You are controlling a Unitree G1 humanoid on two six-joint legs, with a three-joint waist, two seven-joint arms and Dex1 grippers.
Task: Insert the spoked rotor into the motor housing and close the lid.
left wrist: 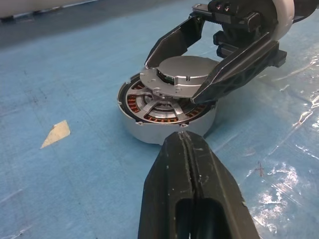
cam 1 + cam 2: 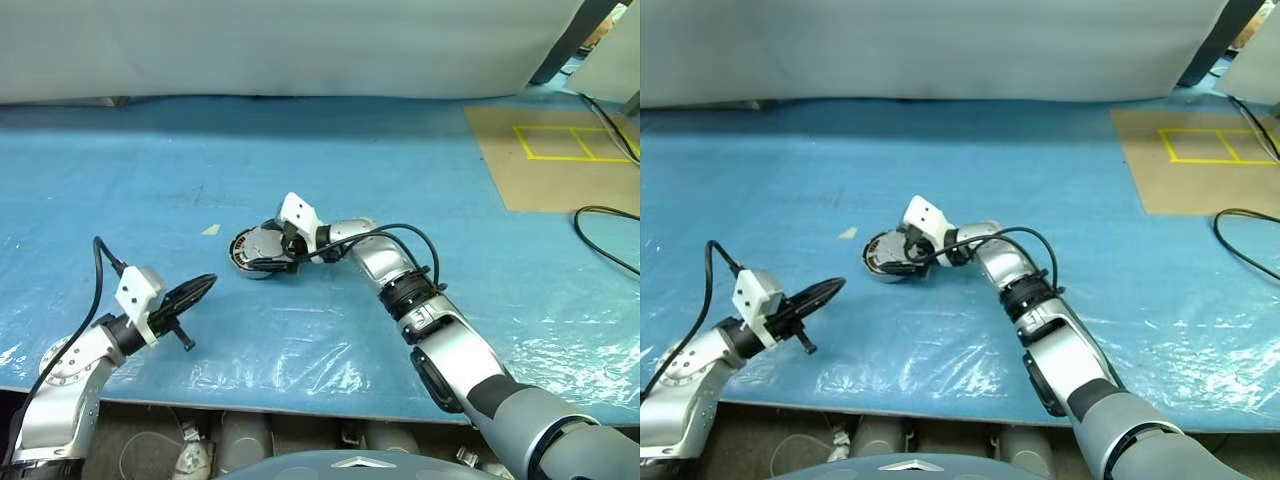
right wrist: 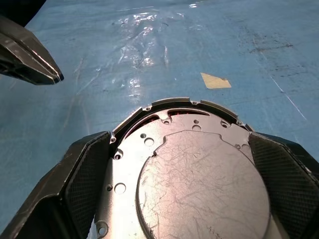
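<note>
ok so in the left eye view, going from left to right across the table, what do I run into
left gripper → scrap of tape → motor housing with the lid half on it → right gripper open around the lid → yellow-taped brown board → black cable

We see lid (image 1: 182, 74) covering part of motor housing (image 1: 164, 117); spoked rotor (image 1: 162, 107) partly hidden beneath. Right wrist view cuts lid's near edge. We cannot tell whether lid sits flush. Cable (image 2: 610, 235) runs off frame edge.
</note>
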